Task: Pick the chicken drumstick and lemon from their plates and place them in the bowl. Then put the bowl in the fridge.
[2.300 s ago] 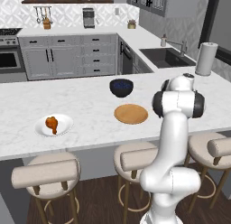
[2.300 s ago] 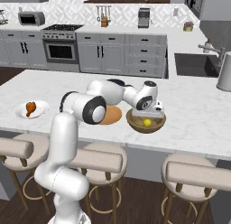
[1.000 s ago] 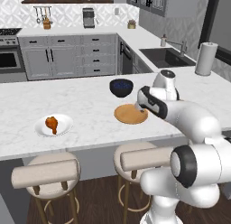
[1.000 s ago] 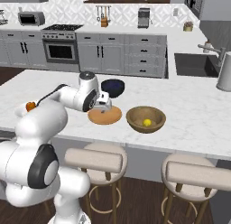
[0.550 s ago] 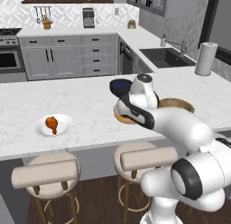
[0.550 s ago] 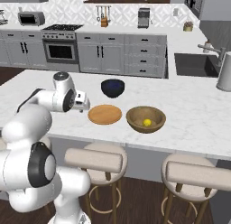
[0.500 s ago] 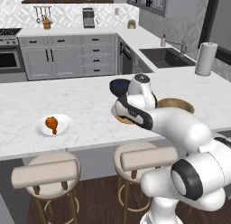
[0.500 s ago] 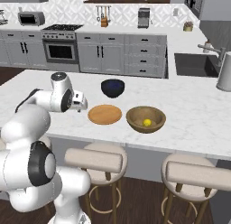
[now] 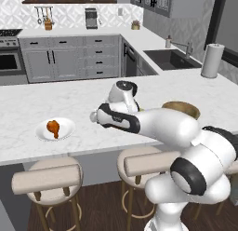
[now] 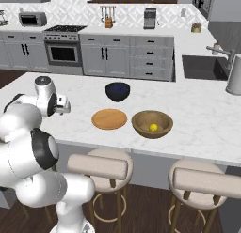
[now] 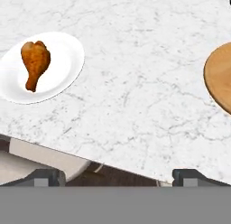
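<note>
The chicken drumstick [image 11: 35,63] lies on the white plate [image 11: 67,56], at the upper left of the hand view. From the left base, the drumstick [image 9: 53,128] and its plate [image 9: 66,128] sit near the counter's front left. My gripper [image 9: 95,117] hovers open and empty above the counter, between that plate and the wooden plate [image 10: 109,119]. Its fingertips [image 11: 45,177] stand wide apart. The lemon [image 10: 153,128] rests inside the wooden bowl [image 10: 141,121]. The fridge is out of view.
A dark bowl [image 10: 117,91] stands behind the wooden plate. A paper towel roll [image 9: 212,60] and a sink [image 9: 169,57] are at the far right. Stools [image 9: 46,178] line the counter's front edge, which runs just under my gripper [image 11: 119,178].
My arm has swung left from over the wooden bowl, past the wooden plate, toward the white plate. The gripper stayed open. The lemon stays in the bowl.
</note>
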